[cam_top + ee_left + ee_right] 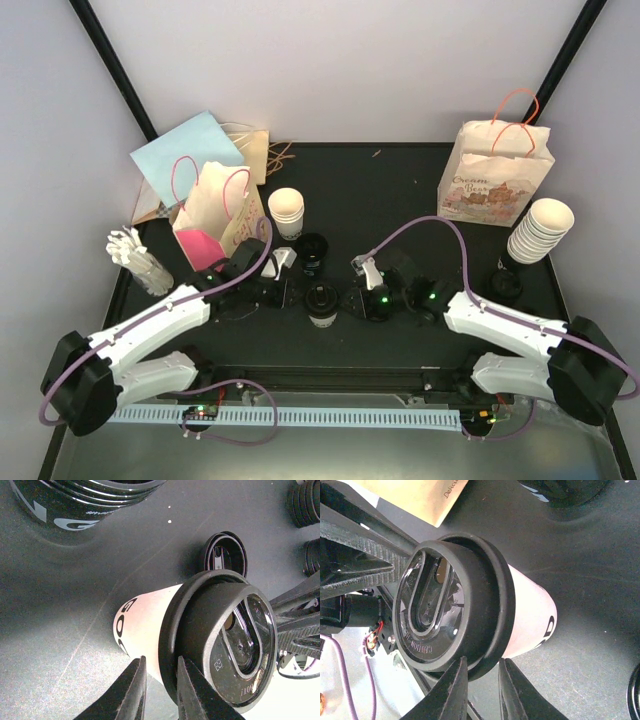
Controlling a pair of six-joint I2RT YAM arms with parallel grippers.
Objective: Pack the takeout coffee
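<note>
A white takeout coffee cup [321, 318] with black lettering stands upright mid-table, capped by a black lid [321, 297]. My left gripper [293, 290] reaches it from the left. In the left wrist view its jaws [160, 659] straddle the lid's rim [172, 630]: one finger lies on the lid top, the other stands a little off the rim beside the cup wall [142, 625]. My right gripper [350, 300] comes from the right. In the right wrist view its fingertips [482, 660] pinch the rim of the lid [450, 610] above the cup [530, 615].
A paper bag with pink handles [215, 215] stands open at the left, a printed bag [495, 180] at the back right. White cup stacks [288, 210] [540, 230], black lid stacks [312, 250] [505, 285] and a loose lid [225, 552] surround the cup. White stirrers [135, 255] lie far left.
</note>
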